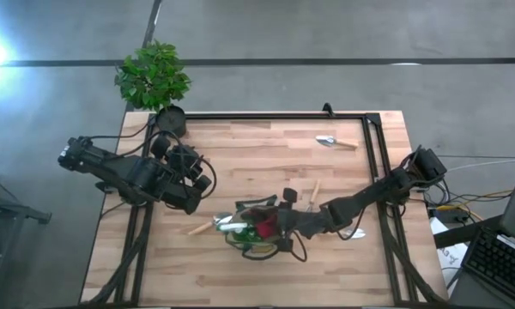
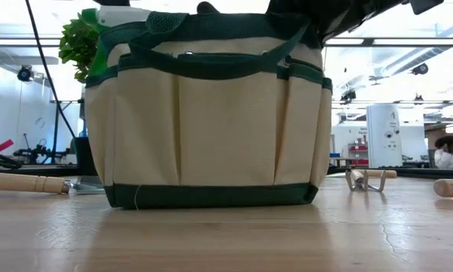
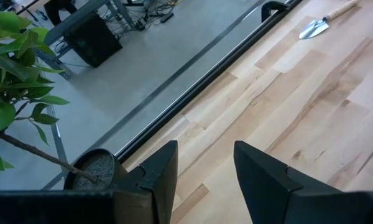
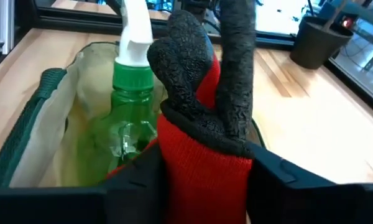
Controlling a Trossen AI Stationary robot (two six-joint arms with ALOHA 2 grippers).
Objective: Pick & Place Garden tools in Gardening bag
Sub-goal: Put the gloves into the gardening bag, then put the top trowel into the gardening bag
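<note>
The tan gardening bag (image 1: pixel 256 232) with green trim stands mid-table, its base on the wood (image 2: pixel 208 121). A green spray bottle (image 4: pixel 127 112) with a white sprayer stands inside it. My right gripper (image 4: pixel 205 190) reaches in from the table's right (image 1: pixel 281 225), over the bag's open mouth, with a red-and-black glove (image 4: pixel 202 99) between its fingers. My left gripper (image 3: pixel 205 180) hangs open and empty above the table's left part (image 1: pixel 204 184). A trowel (image 1: pixel 336 142) lies far right, a hand rake (image 1: pixel 313 193) lies right of the bag, and another wooden-handled tool (image 1: pixel 202 227) lies left of it. My right gripper has the glove's red cuff (image 4: pixel 202 174) between its two fingers, and the cuff fills the gap from one finger to the other. The fingers come from the table's right, slanting slightly down. The glove's black fingers (image 4: pixel 186 56) stick out past the gripper, above the bag's mouth.
A potted green plant (image 1: pixel 153 75) in a black pot (image 1: pixel 170 118) stands at the far left corner, close to my left arm. A black rail frame (image 1: pixel 373 146) runs along the table's far and right sides. One more wooden handle (image 2: pixel 451 187) lies at the right.
</note>
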